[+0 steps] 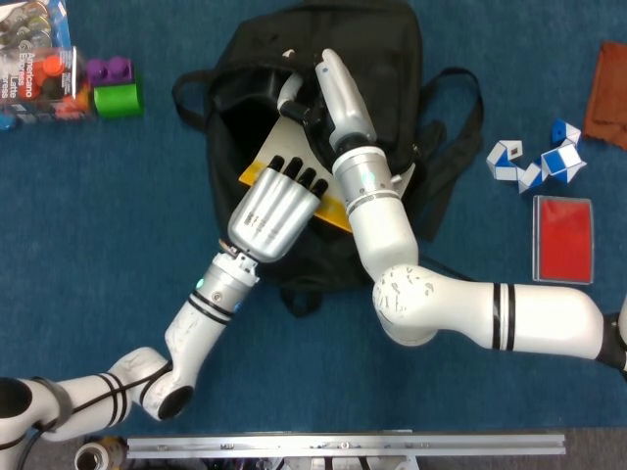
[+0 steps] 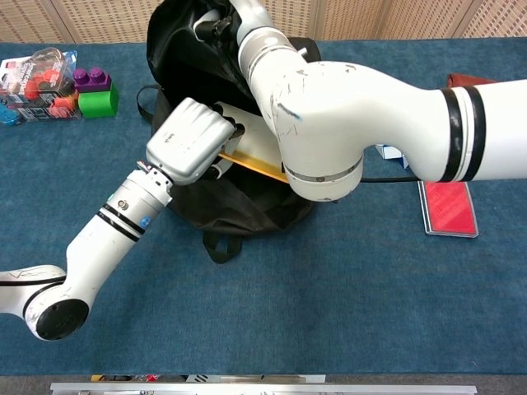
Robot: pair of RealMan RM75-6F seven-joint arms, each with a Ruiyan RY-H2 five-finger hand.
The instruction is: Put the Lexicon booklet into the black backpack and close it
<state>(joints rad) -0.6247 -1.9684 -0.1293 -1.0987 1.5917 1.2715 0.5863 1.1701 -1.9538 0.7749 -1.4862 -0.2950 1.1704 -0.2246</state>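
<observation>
At the backpack's mouth, one booklet [image 1: 279,147] lies tilted, its white upper part inside the opening and its yellow edge jutting out over the black fabric. My left hand [image 1: 273,208] grips that lower part, dark fingers [image 1: 297,170] side by side above and thumb below. One backpack [image 1: 382,59] sits on the blue bench [image 1: 118,255], unzipped, flap raised at the far side. My right hand [image 1: 291,90] is at the upper rim; I cannot fully tell how its fingers lie, as the hand itself hides most of them.

Far left stand two blocks, one purple [image 1: 108,70] and one green [image 1: 118,99], beside one toy pack [image 1: 34,61]. Right of the straps lie one blue-and-white twist puzzle [image 1: 537,161], one red case [image 1: 562,238] and one brown cloth [image 1: 606,95] at the edge. Bare bench lies in front of the backpack.
</observation>
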